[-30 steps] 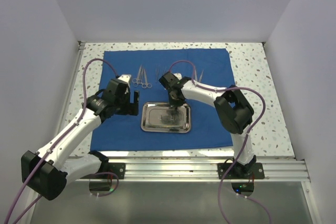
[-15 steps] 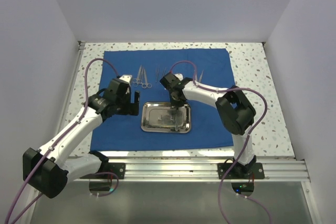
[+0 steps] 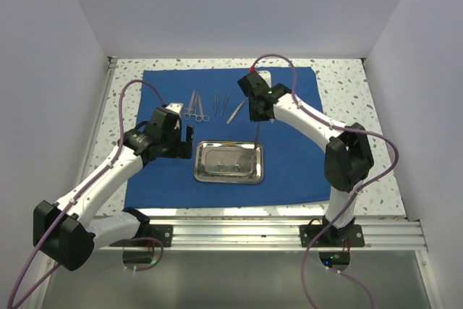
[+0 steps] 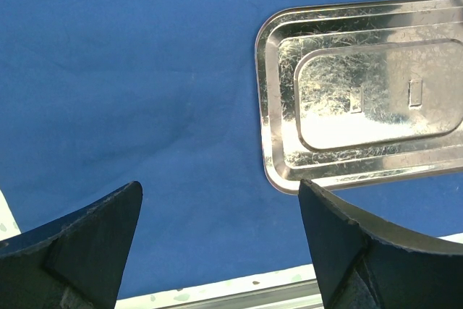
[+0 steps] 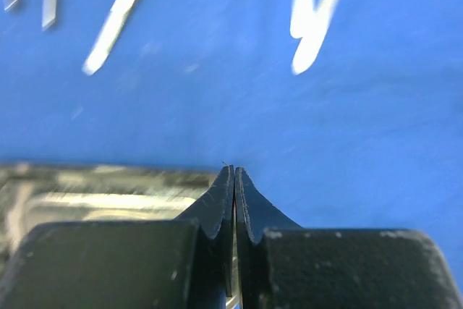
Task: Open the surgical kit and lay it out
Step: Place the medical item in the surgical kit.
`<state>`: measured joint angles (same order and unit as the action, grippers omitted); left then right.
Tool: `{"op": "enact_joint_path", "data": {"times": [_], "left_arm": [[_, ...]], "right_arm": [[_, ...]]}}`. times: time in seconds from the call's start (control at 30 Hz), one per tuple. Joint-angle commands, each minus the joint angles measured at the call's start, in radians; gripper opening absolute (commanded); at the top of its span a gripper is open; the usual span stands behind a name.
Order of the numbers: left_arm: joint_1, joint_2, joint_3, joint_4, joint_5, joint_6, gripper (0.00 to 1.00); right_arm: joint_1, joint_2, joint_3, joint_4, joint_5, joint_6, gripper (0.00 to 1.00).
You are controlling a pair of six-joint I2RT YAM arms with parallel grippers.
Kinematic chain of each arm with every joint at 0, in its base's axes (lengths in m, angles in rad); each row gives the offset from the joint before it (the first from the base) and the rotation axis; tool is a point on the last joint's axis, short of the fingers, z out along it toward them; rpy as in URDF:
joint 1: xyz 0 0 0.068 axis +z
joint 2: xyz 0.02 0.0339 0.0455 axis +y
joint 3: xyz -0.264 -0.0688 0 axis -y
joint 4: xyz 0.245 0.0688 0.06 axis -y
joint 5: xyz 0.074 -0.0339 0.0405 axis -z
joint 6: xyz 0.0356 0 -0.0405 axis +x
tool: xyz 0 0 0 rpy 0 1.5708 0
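Observation:
The royal-blue drape (image 3: 289, 157) lies spread flat on the table. The steel tray (image 3: 228, 162) sits on its near middle, and nothing shows inside it (image 4: 362, 99). Scissors and forceps (image 3: 195, 106) and tweezers (image 3: 234, 111) lie in a row at the back of the drape, blurred in the right wrist view (image 5: 119, 16). My right gripper (image 3: 258, 121) hangs above the tray's far right corner, shut on a thin steel instrument (image 3: 257, 137) that dangles from it. A sliver of steel shows between its pads (image 5: 234, 171). My left gripper (image 3: 187, 142) hovers open over the drape (image 4: 145, 70) left of the tray, holding nothing.
Speckled tabletop (image 3: 354, 106) borders the drape on all sides. White walls close in the back and both sides. A metal rail (image 3: 275, 233) runs along the near edge where the arm bases are bolted.
My right gripper closed inside the tray, then rose and swung toward the back right with a thin instrument pinched in it. The left arm barely moved.

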<state>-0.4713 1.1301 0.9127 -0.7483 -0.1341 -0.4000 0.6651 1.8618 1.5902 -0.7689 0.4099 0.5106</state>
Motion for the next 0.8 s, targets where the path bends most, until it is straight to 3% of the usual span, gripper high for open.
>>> {"op": "enact_joint_path", "data": {"times": [0.0, 0.13, 0.4, 0.67, 0.77], "left_arm": [[0.005, -0.003, 0.032, 0.033, 0.007, 0.015, 0.93], [0.007, -0.004, 0.034, 0.021, -0.001, 0.018, 0.93], [0.007, 0.023, 0.048, 0.012, -0.009, 0.024, 0.93], [0.007, 0.086, 0.071, 0.036, -0.015, 0.030, 0.93], [0.007, 0.154, 0.113, 0.061, -0.006, 0.041, 0.93]], "right_arm": [[-0.077, 0.011, 0.030, 0.003, 0.040, -0.061, 0.00], [-0.169, 0.085, 0.095, 0.026, 0.044, -0.102, 0.00], [-0.278, 0.318, 0.391, 0.005, 0.069, -0.161, 0.00], [-0.343, 0.525, 0.678, -0.027, 0.084, -0.176, 0.00], [-0.352, 0.571, 0.714, 0.002, 0.076, -0.182, 0.01]]}}
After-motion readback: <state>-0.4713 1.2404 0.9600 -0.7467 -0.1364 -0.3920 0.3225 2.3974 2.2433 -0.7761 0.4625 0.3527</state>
